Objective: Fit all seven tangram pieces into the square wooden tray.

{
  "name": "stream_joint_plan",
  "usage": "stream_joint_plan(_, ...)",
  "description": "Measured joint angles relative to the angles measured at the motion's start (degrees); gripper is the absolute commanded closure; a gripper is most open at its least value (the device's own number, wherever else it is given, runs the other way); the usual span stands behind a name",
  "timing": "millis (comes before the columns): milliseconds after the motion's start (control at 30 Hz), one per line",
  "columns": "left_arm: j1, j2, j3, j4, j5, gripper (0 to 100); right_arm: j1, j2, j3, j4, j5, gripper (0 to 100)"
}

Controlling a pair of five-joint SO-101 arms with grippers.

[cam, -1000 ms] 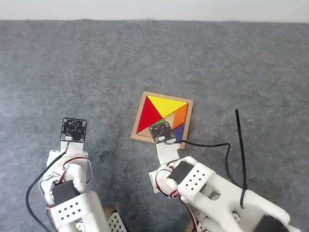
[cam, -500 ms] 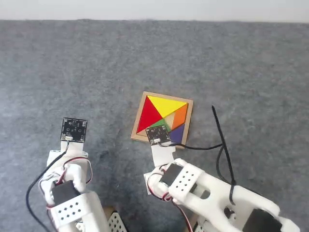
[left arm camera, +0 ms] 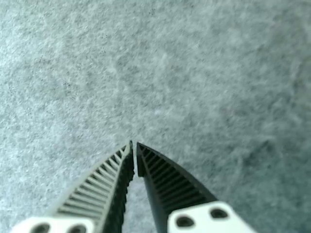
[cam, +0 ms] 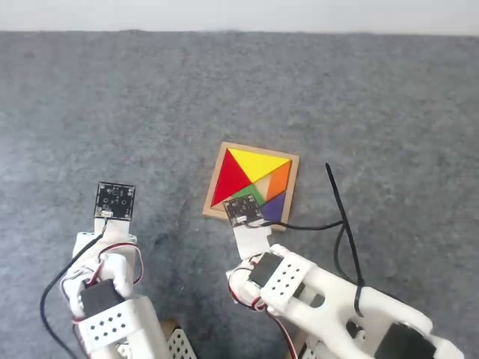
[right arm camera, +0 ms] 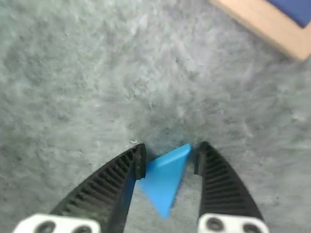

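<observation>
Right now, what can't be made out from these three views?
- Tray near corner: high view, a camera board covers it, so any free slot is hidden.
- Blue triangle: right wrist view, grip by the right pincer versus mere straddling is unclear.
- Rest of the tray: right wrist view, cut off by the edge.

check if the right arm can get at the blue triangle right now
Probably yes: the blue triangle sits right between the right claw's open fingers, with nothing in the way. The wooden tray is apart from it, farther ahead.
</observation>
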Motion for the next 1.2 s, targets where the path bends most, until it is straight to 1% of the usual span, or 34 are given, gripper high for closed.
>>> stream_joint_plan(67, 0.0, 0.0, 0.0, 0.0, 0.0, 99, 0.1, 0.0, 0.0, 0.1, 2.2, 89.2)
stream_joint_plan(367, 0.0, 0.0, 0.0, 0.0, 0.0, 99, 0.1, 0.4, -1.2, 0.9, 3.1, 89.1)
stream_joint_plan(467, 0.0, 0.0, 0.0, 0.0, 0.0, 99, -0.2, 1.8, -5.5, 5.4, 3.1, 86.8)
stream_joint_plan(533, 0.0, 0.0, 0.0, 0.0, 0.0, 99, 0.2, 2.3, -10.1, 9.5, 3.1, 80.7)
stream_joint_plan(600, 0.0, 0.0, 0.0, 0.0, 0.0, 99, 2.0, 2.3, -14.9, 14.3, 3.1, 74.3)
stream_joint_plan(633, 0.0, 0.0, 0.0, 0.0, 0.0, 99, 2.5, 2.3, -16.9, 16.7, 3.1, 72.6)
stream_joint_plan(700, 0.0, 0.0, 0.0, 0.0, 0.0, 99, 2.3, 2.3, -19.0, 21.2, 3.1, 73.5)
stream_joint_plan(767, 0.0, 0.0, 0.0, 0.0, 0.0, 99, 0.4, 2.3, -19.5, 24.5, 3.1, 77.8)
stream_joint_plan(833, 0.0, 0.0, 0.0, 0.0, 0.0, 99, -3.1, 2.3, -19.5, 26.6, 3.1, 83.1)
stream_joint_plan(933, 0.0, 0.0, 0.0, 0.0, 0.0, 99, -8.1, 2.9, -19.5, 27.3, 2.9, 87.2)
stream_joint_plan(1100, -0.1, 0.0, 0.0, 0.0, 0.0, 99, -13.1, 3.0, -16.5, 25.3, 4.8, 85.2)
stream_joint_plan(1200, 0.0, 0.0, 0.0, 0.0, 0.0, 99, -14.1, 3.0, -13.2, 21.4, 5.2, 83.2)
